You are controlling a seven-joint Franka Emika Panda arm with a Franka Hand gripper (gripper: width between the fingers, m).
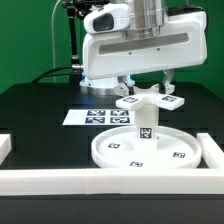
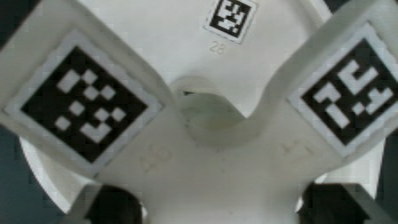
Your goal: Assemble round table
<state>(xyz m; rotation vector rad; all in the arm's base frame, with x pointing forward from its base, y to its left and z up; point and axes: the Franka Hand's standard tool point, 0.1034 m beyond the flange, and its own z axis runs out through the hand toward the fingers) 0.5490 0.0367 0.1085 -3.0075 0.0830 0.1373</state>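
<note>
Straddling cross-shaped piece [image 1: 150, 101] atop post [image 1: 143, 128] on disc [image 1: 108, 153], claw [image 1: 149, 88] looks approx. wide; can't tell if gripping.

The black table [image 1: 40, 105] carries a white round disc [image 1: 108, 156] close to its near edge, a little toward the exterior view's right. Just beyond the disc, on the far side, the marker board [image 1: 98, 117] lies flat with its tags facing up. A white border wall [image 1: 60, 182] runs along the near edge just beside the disc's rim, with short pieces turning back at the exterior view's left and right.
</note>
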